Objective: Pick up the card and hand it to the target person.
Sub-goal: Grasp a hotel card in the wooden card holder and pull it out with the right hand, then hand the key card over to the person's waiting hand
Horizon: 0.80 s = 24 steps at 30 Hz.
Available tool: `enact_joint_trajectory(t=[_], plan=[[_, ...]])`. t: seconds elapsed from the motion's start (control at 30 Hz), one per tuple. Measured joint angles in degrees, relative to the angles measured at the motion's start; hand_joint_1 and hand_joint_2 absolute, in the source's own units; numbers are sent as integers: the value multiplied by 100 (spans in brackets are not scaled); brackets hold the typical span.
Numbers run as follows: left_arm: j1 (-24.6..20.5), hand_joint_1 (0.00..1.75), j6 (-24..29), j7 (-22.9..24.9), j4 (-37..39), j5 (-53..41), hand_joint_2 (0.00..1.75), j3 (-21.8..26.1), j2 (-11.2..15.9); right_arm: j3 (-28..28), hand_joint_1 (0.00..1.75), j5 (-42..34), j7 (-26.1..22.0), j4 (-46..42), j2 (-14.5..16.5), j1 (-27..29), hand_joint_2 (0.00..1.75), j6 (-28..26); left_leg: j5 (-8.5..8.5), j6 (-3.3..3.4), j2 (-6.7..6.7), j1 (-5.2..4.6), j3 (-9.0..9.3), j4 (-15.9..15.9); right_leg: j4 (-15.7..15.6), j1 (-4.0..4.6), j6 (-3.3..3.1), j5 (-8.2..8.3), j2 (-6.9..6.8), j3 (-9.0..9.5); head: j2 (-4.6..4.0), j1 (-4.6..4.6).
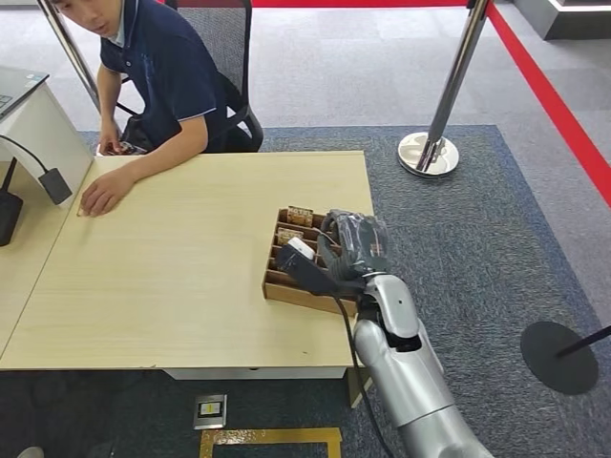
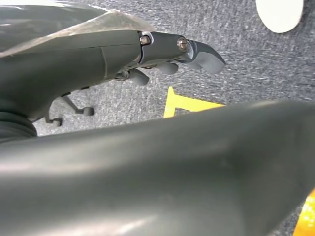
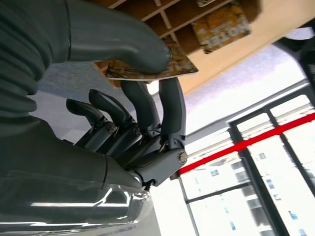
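Observation:
My right hand (image 1: pixel 346 250) reaches over the right end of a slotted wooden card box (image 1: pixel 288 286) on the light wood table (image 1: pixel 180 267). The right wrist view shows a printed card (image 3: pixel 174 66) pinched between the thumb and the fingers (image 3: pixel 171 105) of this hand (image 3: pixel 148 113), just off the box. More cards (image 1: pixel 301 216) stand in the far slots, one of them (image 3: pixel 219 24) close by. The person (image 1: pixel 165 67) sits at the table's far left corner with one hand (image 1: pixel 107 191) flat on the top. My left hand (image 2: pixel 167 49) hangs over the carpet, its fingers apart and holding nothing.
A stanchion base (image 1: pixel 428 153) with a red belt stands beyond the table's right end. A black round base (image 1: pixel 558 356) lies on the carpet at the right. A white desk with a black adapter (image 1: pixel 54 185) adjoins the table's left side. Yellow floor tape (image 1: pixel 270 439) marks my near side.

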Motion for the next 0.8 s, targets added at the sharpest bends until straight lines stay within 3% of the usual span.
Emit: enact_joint_trajectory(t=[0.27, 0.43, 0.8], plan=[[-6, 0, -12, -39, 0, -37, 0, 29, -14, 335, 175, -179, -133, -1047, -110, 222, 175, 204, 0, 0, 0, 0, -1, 0, 0, 0, 0, 0, 0, 0, 0, -1], [-22, 0, -74, -127, 0, -73, 0, 59, -21, 692, 175, -404, -210, -1282, -131, 17, 175, 407, 1, 0, 1, 1, -2, 0, 3, 0, 0, 0, 0, 0, 0, -1], [-75, 0, -119, 54, 0, -214, 0, 63, -71, 1149, 175, -449, -239, 322, 321, -1416, 175, -343, 4, -3, 0, 1, -1, 0, 9, 1, -1, 1, 0, -1, 0, -1]])
